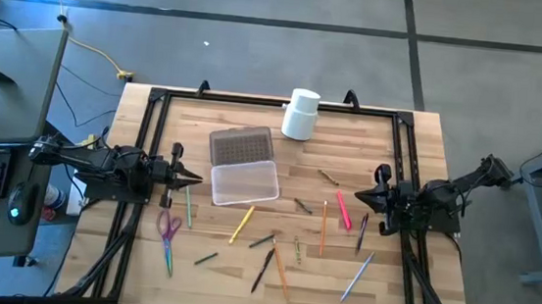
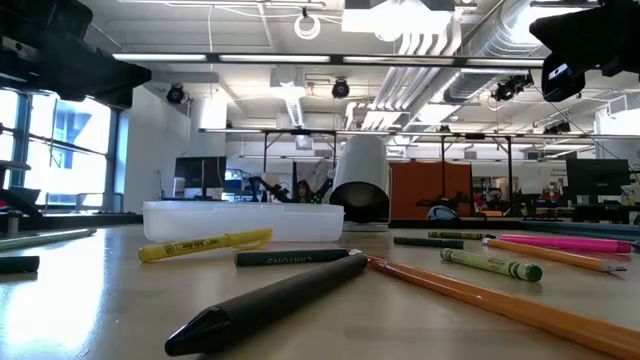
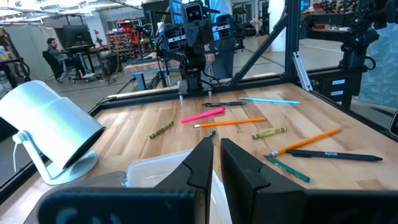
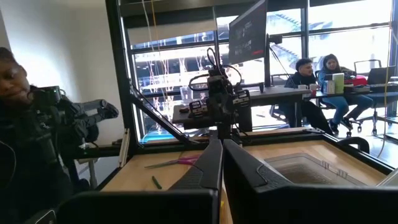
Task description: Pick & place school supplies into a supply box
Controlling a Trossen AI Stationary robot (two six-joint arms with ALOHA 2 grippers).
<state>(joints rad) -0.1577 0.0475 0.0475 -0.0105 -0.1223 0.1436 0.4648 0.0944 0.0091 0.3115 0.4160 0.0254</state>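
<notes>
I have both arms parked at the table edges, nothing picked yet. The left gripper (image 1: 193, 176) sits at the left side with its 2 fingers nearly together and empty; the right gripper (image 1: 364, 193) sits opposite, fingers likewise close together and empty.

The supply box (image 1: 244, 183) lies open just beside the left gripper's tips, its greyish textured lid (image 1: 242, 147) folded back toward the white cylindrical container (image 1: 301, 114). The supplies are scattered over the near half of the table: the pink-purple scissors (image 1: 168, 226) and a green pencil (image 1: 188, 206) on the left, a yellow pen (image 1: 242, 224) near the box, a pink marker (image 1: 344, 211) and an orange pencil (image 1: 322, 226) on the right.

My judgement: I'd start with the left arm on the green pencil, since it lies nearest. I'd open the fingers first, turn the wrist so they straddle the shaft crosswise at its middle, come straight down, and avoid nudging the scissors. The light box could slide if bumped.
</notes>
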